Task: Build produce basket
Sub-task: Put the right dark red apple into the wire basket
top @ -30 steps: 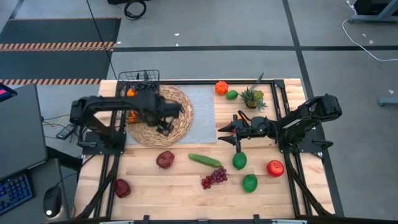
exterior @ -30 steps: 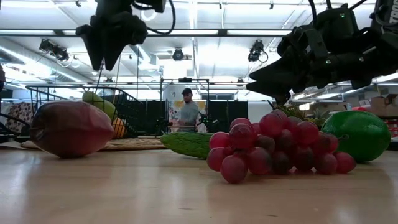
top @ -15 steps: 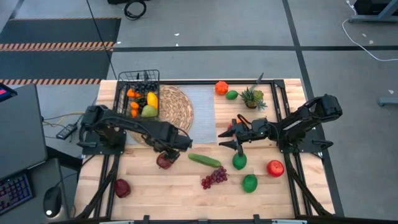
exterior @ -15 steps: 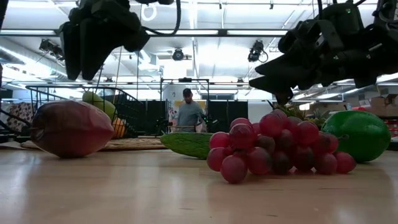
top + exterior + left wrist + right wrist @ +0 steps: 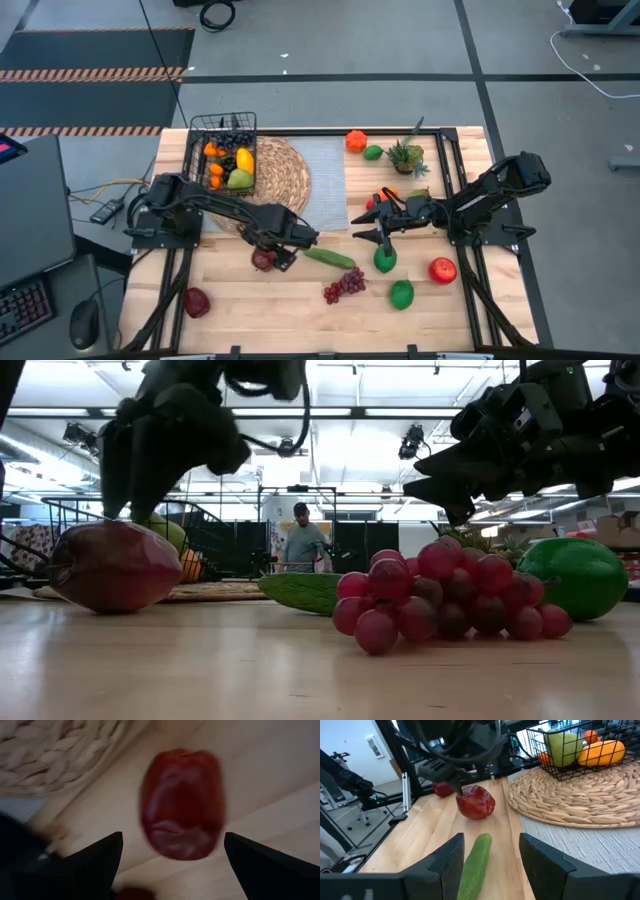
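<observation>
A dark red fruit (image 5: 263,261) lies on the wooden table near the round mat's near edge. My left gripper (image 5: 277,249) hangs just above it, pointing down. In the left wrist view its open fingers (image 5: 171,842) stand on either side of the fruit (image 5: 182,802), clear of it. The black wire basket (image 5: 225,160) stands at the far left, partly on the mat, with oranges, a yellow fruit and a green one inside. My right gripper (image 5: 372,224) hovers open and level right of centre, facing the cucumber (image 5: 475,862).
On the near half lie the cucumber (image 5: 330,257), dark grapes (image 5: 343,287), two green limes (image 5: 385,260), a red apple (image 5: 443,270) and another dark red fruit (image 5: 196,301). An orange (image 5: 356,141), a lime and a potted plant (image 5: 405,157) stand far right.
My left gripper has swung from above the round mat by the basket toward the table's near edge and right, sinking until it hangs just over the dark red fruit. Its fingers now stand wider apart. The produce has not moved.
</observation>
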